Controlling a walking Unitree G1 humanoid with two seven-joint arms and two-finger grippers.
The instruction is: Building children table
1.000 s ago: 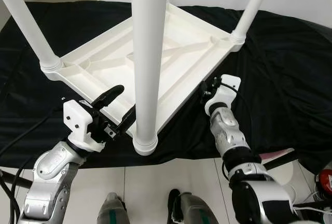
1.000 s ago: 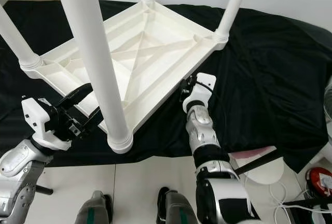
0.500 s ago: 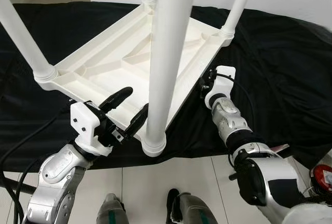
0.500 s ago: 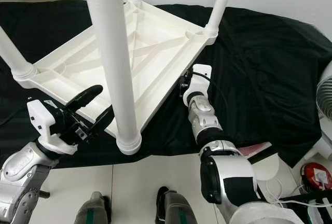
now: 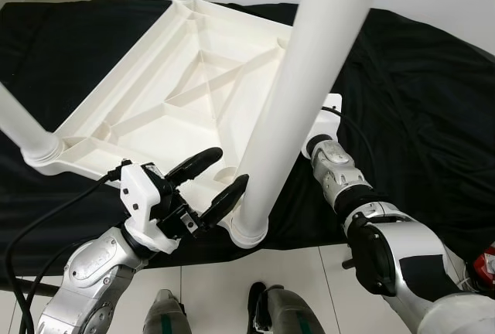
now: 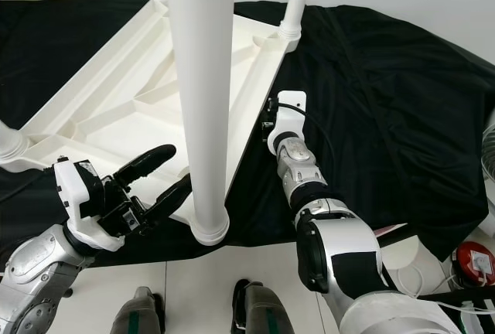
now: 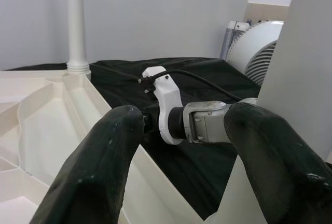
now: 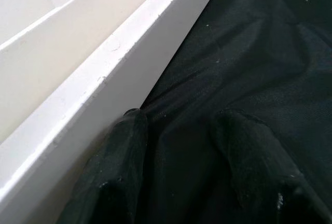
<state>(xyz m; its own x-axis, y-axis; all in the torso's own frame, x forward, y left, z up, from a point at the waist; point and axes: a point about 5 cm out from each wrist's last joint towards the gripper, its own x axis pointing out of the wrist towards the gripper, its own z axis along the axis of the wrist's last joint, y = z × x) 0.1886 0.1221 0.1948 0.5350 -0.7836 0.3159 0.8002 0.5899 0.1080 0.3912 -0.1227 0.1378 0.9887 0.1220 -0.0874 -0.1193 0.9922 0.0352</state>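
The white children's table (image 5: 178, 94) lies upside down on the black-draped worktop (image 5: 418, 94), legs up. The left gripper (image 5: 207, 183), fingers apart, is above its near edge beside 1 leg (image 5: 298, 117); the right gripper (image 8: 181, 177), also spread, rests against the side rim. Assembly looks nearly finished, so next probably comes gripping the frame to turn it upright.

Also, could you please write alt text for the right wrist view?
The right gripper rests open on black cloth, one of its fingers against the outer edge of the upturned white table.
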